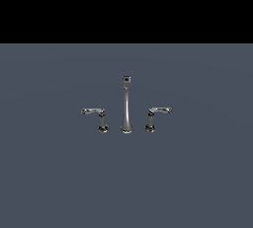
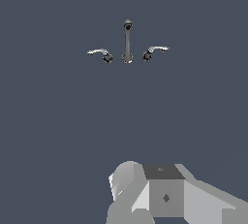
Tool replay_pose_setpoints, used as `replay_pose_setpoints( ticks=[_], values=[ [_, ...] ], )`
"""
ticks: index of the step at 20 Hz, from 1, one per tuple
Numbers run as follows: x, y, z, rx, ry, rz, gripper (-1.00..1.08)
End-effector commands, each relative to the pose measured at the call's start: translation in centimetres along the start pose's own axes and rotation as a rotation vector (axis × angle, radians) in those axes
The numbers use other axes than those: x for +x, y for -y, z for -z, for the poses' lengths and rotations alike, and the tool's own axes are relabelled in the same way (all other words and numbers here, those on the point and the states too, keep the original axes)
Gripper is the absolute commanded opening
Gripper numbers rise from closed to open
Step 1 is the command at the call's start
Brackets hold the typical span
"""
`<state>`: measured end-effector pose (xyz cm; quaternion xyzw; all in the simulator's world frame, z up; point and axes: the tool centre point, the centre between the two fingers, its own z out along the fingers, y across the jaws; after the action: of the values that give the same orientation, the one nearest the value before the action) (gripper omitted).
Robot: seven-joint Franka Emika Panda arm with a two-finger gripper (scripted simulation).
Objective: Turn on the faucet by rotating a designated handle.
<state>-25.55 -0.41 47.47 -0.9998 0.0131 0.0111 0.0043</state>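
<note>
The faucet stands on the flat grey-blue surface as a small chrome set, its tall slender spout (image 1: 126,106) (image 2: 127,41) in the middle. The handle (image 1: 153,117) (image 2: 152,52) is the lever on the exterior view's right, a short post with a thin curved arm pointing outward. A mirror-image lever (image 1: 99,118) (image 2: 101,54) stands on the other side of the spout. My gripper (image 2: 164,196) shows only in the wrist view, as pale grey blocks far from the faucet and touching nothing. Its fingertips are not clearly visible. The arm does not appear in the exterior view.
A plain grey-blue floor (image 1: 59,172) stretches all around the faucet set. A black band (image 1: 126,5) fills the far background of the exterior view.
</note>
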Motion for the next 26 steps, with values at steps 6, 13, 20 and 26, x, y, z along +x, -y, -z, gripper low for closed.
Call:
replay_pose_setpoints(
  ticks=[6, 13, 20, 26],
  values=[
    [0.3, 0.1, -0.4, 0.0, 0.0, -0.017, -1.0],
    [1.8, 0.6, -2.4, 0.001, -0.001, -0.096, -1.0],
    [4.7, 1.3, -6.1, 0.003, -0.003, -0.242, -1.0],
    [8.1, 1.5, -10.2, 0.005, -0.006, -0.404, -1.0]
  ],
)
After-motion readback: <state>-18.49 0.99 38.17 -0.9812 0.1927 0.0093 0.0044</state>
